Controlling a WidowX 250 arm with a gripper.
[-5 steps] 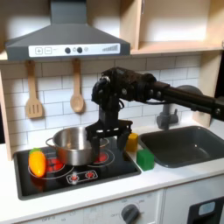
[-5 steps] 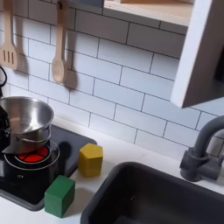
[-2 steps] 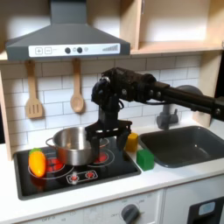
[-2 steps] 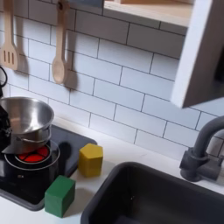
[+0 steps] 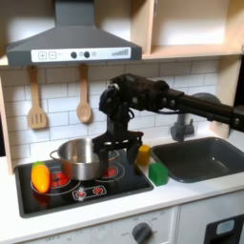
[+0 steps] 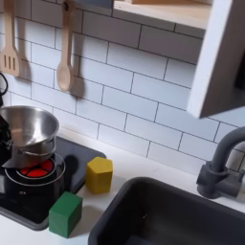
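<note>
Your gripper (image 5: 116, 146) sits low at the pot (image 5: 78, 157) on the stove (image 5: 91, 186).

In the first exterior view you see one sink (image 5: 200, 158), one steel pot on the stove's back burner, and your gripper at its right rim; it is open. That view adds one orange vegetable (image 5: 40, 176) at the stove's left. Both exterior views show two hanging utensils, one yellow block (image 6: 99, 174) and one green block (image 6: 65, 212); the second exterior view shows them well apart.
</note>
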